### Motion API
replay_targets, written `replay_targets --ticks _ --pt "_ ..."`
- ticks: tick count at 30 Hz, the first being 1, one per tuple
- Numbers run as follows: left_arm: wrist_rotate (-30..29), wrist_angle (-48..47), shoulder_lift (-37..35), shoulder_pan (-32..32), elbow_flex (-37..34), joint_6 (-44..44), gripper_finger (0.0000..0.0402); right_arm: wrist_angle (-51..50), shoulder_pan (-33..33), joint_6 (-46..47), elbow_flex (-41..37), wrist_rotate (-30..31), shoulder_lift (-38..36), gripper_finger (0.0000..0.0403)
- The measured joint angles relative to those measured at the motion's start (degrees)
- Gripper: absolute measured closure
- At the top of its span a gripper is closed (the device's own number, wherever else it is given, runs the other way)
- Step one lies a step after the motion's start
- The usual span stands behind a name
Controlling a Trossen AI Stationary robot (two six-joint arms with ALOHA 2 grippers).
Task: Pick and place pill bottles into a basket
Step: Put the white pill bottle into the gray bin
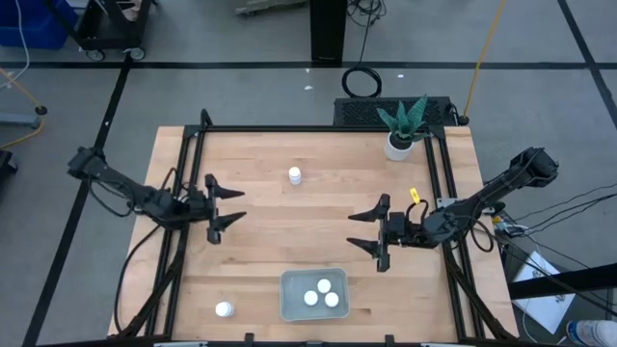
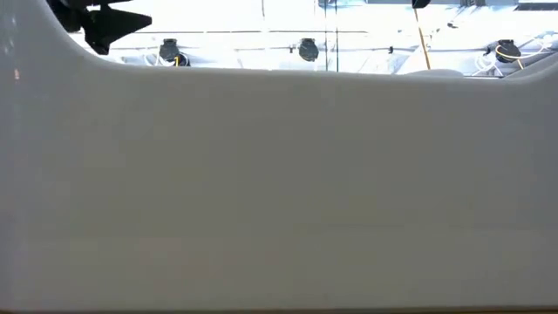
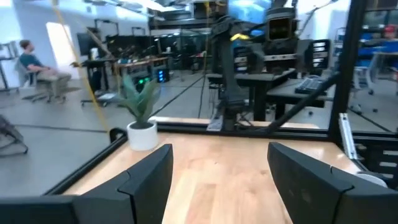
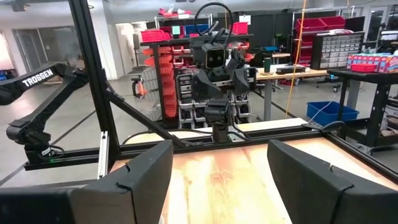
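Two grippers hang over the wooden table, both with their fingers spread apart and nothing between them. At the left side, the left gripper points toward the table's middle; its wrist view shows its two dark fingers wide apart over bare wood, with the white plant pot beyond them by the far frame. A person sits in a chair in the room behind that frame.

Near the table's front edge, left of the basket and well apart from it, one pill bottle stands alone. Another pill bottle stands upright on the far half of the table, roughly midway between the two arms. The basket, a pale grey-blue tray, sits at the front centre of the table and holds three pill bottles: one toward its far side, one left of it, and one on the right.

Right of the basket and farther back, the right gripper faces the table's middle, its fingers parted over the wood. The plant pot stands at the far right corner.

The low view is almost wholly filled by a pale, featureless surface close to the lens.
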Motion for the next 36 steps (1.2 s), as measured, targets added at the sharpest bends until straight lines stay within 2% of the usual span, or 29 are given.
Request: replay_targets --ticks 5,9,11,13,17,19,22,31,34,36 --pt "0.5 -1.6 -3.8 0.0 -0.7 0.4 0.0133 0.0 0.0 1.1 0.0 1.5 0.0 0.0149" --pt "7.9 -1.4 -5.5 0.4 -0.7 2.1 0.0133 1.7 -1.1 0.5 0.0 1.3 2.5 0.0149" --pt "8.7 -1.8 -5.5 1.2 -0.7 1.2 0.0133 3.7 -2.5 0.1 0.0 1.2 4.9 0.0149" --pt "9.7 -3.1 -5.9 2.2 -0.7 0.3 0.0133 6.9 -4.8 0.2 0.0 -0.6 7.7 0.0149" --pt "18.5 -3.9 -6.7 4.1 -0.7 1.0 0.0133 9.5 -9.9 1.6 0.3 -6.5 12.4 0.0149" --pt "20.1 -4.1 -7.1 5.0 -0.7 0.7 0.0133 8.8 -12.0 3.1 1.5 -8.7 14.1 0.0149" --pt "19.7 -4.6 -7.2 6.2 -0.7 0.0 0.0133 2.4 -15.1 4.0 5.4 -10.8 16.8 0.0149" --pt "19.7 -5.5 -7.2 7.7 -0.7 -1.0 0.0133 -27.9 -22.8 0.7 25.1 -10.6 24.8 0.0140" --pt "19.7 -5.6 -7.2 7.7 -0.7 -1.1 0.0133 -30.0 -26.0 0.7 27.4 -11.2 25.3 0.0125" --pt "20.2 -5.4 -7.2 7.7 -0.7 -1.3 0.0133 -30.1 -28.8 1.1 27.6 -14.0 25.2 0.0112"
